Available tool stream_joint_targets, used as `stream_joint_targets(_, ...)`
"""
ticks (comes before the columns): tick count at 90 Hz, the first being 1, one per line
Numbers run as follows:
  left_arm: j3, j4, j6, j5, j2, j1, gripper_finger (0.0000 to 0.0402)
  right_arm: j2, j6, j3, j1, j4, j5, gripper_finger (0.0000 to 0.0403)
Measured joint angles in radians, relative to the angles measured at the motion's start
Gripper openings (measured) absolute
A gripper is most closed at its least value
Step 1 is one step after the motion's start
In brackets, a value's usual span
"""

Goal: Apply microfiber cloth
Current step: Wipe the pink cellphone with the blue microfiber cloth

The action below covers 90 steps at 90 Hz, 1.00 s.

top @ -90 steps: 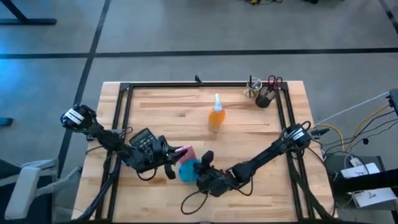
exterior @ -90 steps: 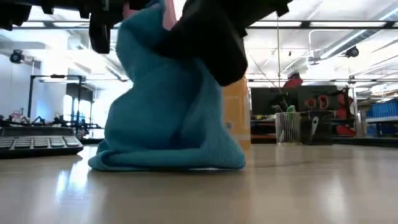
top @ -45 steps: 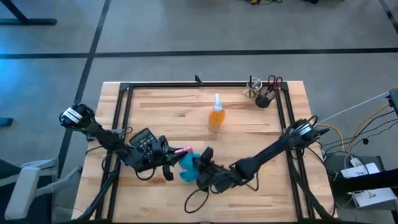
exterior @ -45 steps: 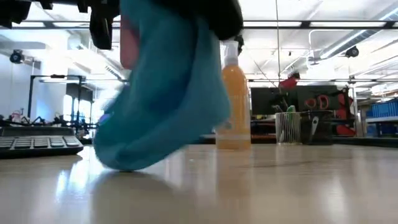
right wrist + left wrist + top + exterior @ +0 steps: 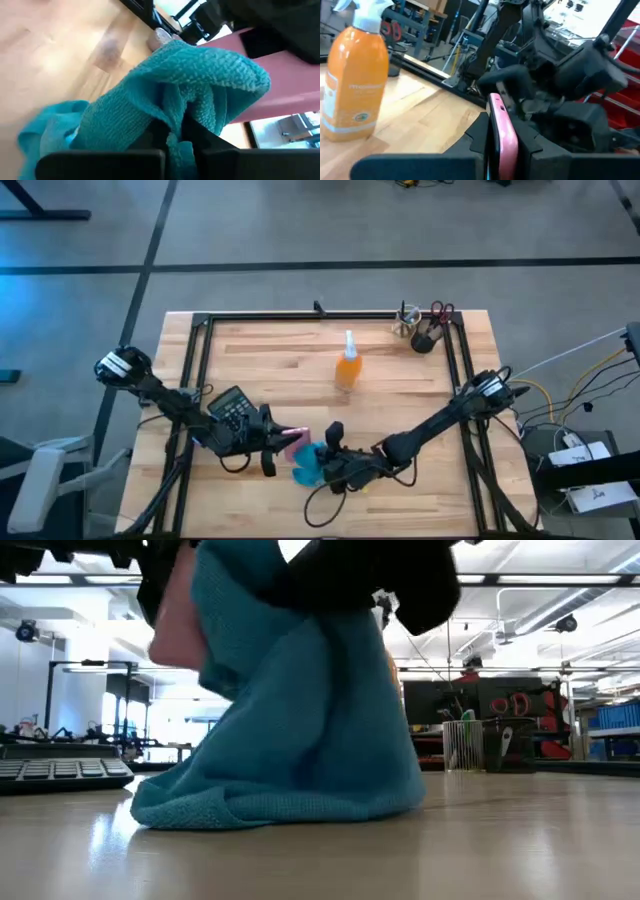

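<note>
Left of the orange spray bottle [image 5: 347, 366] and nearer the table's front edge, a black calculator [image 5: 232, 406] lies beside the left gripper [image 5: 284, 442], whose fingers are clamped on the edges of a pink-cased phone [image 5: 501, 131]. Just right of it, the right gripper [image 5: 322, 462] pinches the microfiber cloth [image 5: 306, 463] in a bunch against the phone's face, the cloth's lower folds trailing on the wooden table [image 5: 400, 395]. In the low view the cloth [image 5: 300, 730] hides most of the bottle; a pen holder with scissors [image 5: 425, 330] stands at the far right corner.
</note>
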Motion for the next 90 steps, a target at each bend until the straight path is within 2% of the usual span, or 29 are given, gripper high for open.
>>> stream_joint_targets(11,0.000,0.019,-0.027,-0.016,0.002,0.004,0.0022,0.018,-0.028,-0.005,0.004,-0.034,0.017,0.0000)
stream_joint_targets(21,0.007,0.020,-0.085,0.078,-0.044,-0.008,0.0022,0.008,-0.148,-0.006,0.033,-0.139,0.206,0.0000)
stream_joint_targets(28,0.008,-0.039,-0.101,0.085,-0.079,-0.016,0.0021,-0.019,-0.289,0.003,0.045,-0.108,0.263,0.0000)
stream_joint_targets(38,0.005,-0.192,-0.155,0.020,-0.088,0.009,0.0021,-0.083,-0.448,0.029,0.045,0.001,0.272,0.0000)
stream_joint_targets(46,0.005,-0.238,-0.208,0.016,-0.086,0.039,0.0021,-0.140,-0.488,0.030,0.024,0.017,0.221,0.0000)
stream_joint_targets(56,0.005,-0.222,-0.199,0.025,-0.073,0.096,0.0021,-0.200,-0.413,0.013,-0.033,0.015,0.018,0.0000)
stream_joint_targets(63,0.005,-0.187,-0.193,0.027,-0.072,0.130,0.0021,-0.199,-0.346,-0.007,-0.080,0.020,-0.107,0.0000)
stream_joint_targets(72,0.005,-0.168,-0.227,0.011,-0.063,0.165,0.0021,-0.157,-0.315,-0.039,-0.123,0.029,-0.206,0.0000)
stream_joint_targets(78,0.004,-0.155,-0.263,-0.033,-0.049,0.183,0.0021,-0.122,-0.305,-0.046,-0.134,0.093,-0.205,0.0000)
stream_joint_targets(90,0.004,-0.088,-0.324,-0.078,0.001,0.206,0.0021,-0.059,-0.391,-0.034,-0.134,0.291,-0.108,0.0000)
